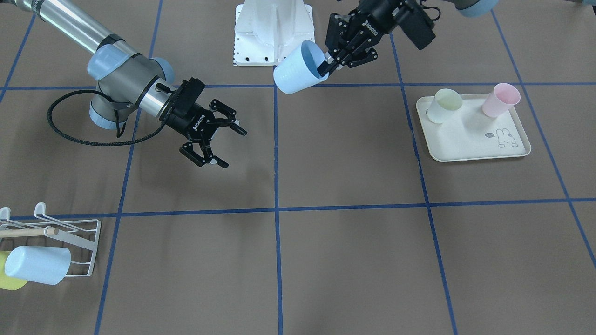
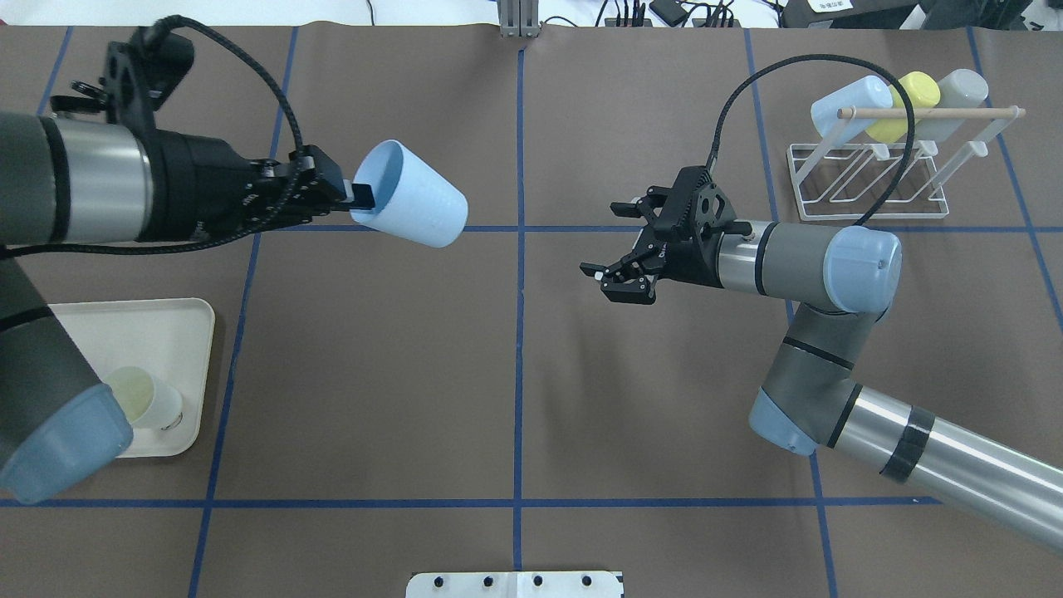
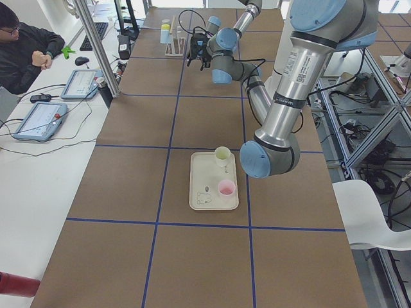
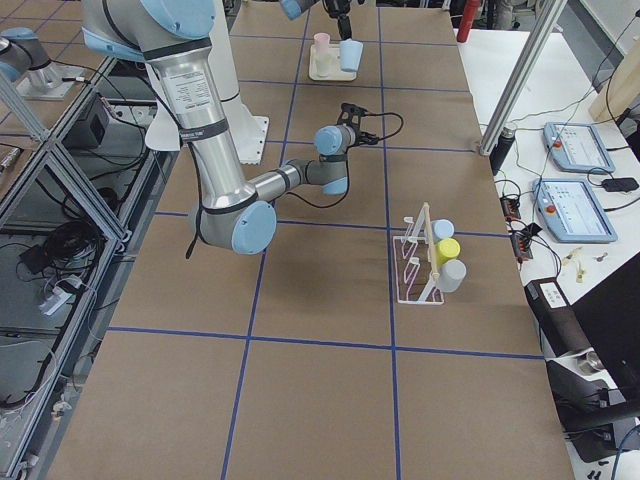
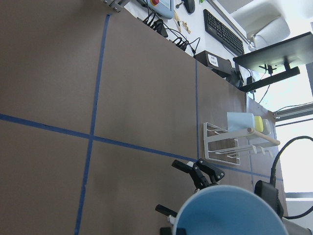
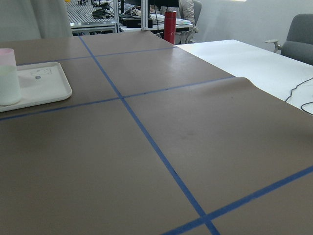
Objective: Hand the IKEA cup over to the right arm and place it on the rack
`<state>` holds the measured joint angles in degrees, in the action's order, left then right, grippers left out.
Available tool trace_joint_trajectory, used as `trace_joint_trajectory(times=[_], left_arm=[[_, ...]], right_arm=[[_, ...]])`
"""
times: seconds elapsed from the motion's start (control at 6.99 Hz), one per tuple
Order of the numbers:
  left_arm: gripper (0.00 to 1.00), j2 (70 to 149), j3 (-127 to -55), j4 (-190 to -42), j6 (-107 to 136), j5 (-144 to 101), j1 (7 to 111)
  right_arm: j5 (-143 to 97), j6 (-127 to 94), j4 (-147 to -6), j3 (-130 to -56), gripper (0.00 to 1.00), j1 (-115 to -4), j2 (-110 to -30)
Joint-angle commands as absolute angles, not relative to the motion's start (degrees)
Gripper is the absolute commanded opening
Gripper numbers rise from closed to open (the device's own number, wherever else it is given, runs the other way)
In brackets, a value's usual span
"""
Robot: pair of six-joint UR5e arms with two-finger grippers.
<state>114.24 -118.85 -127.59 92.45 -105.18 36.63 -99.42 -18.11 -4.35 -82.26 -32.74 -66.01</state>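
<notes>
- Well apart from the rack [image 2: 872, 217], across the table's [image 2: 515, 374] centre line, I see the light-blue cup [image 2: 411, 203] held in the air. The left gripper [image 2: 355, 196] is clamped on its rim, one finger inside the mouth.
- Its long axis lies about halfway between upright and flat: the base is tipped down toward the rack's side, and the mouth faces back at the left gripper.
- Between cup and rack, my right gripper [image 2: 614, 247] hangs with jaws spread, empty.
- On the rack lie a blue cup [image 2: 843, 108], a yellow cup [image 2: 887, 126] and a grey cup [image 2: 959, 90].

Brown blue-taped table [image 1: 349, 153], white desk [image 3: 32, 168], grey chair [image 6: 299, 32]
</notes>
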Motion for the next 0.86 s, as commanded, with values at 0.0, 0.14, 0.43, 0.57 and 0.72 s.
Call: trace_joint_trajectory(times=[0.0,0.14,0.43,0.57,0.72], left_arm=[[0.0,117.76,-114.72,-127.79,92.9,-103.37,33.67],[0.0,117.86,-113.74,-128.4,92.81,-102.14,32.62],[0.0,117.95,-112.24,-129.99,92.81,-101.78,31.56],[0.0,117.95,-112.15,-129.99,92.81,-101.52,30.86],[0.0,117.95,-111.8,-129.99,92.73,-100.64,30.07]], right_arm=[[-99.32,-18.11,5.49,-82.09,0.96,-30.77,-66.01],[-99.32,-18.02,7.71,-82.18,0.91,-29.89,-65.92],[-98.1,-17.4,12.53,-82.09,0.88,-28.58,-65.92],[-96.78,-17.32,14.92,-82.09,0.88,-27.61,-65.92],[-96.07,-17.31,14.94,-82.18,0.89,-27.25,-65.83]])
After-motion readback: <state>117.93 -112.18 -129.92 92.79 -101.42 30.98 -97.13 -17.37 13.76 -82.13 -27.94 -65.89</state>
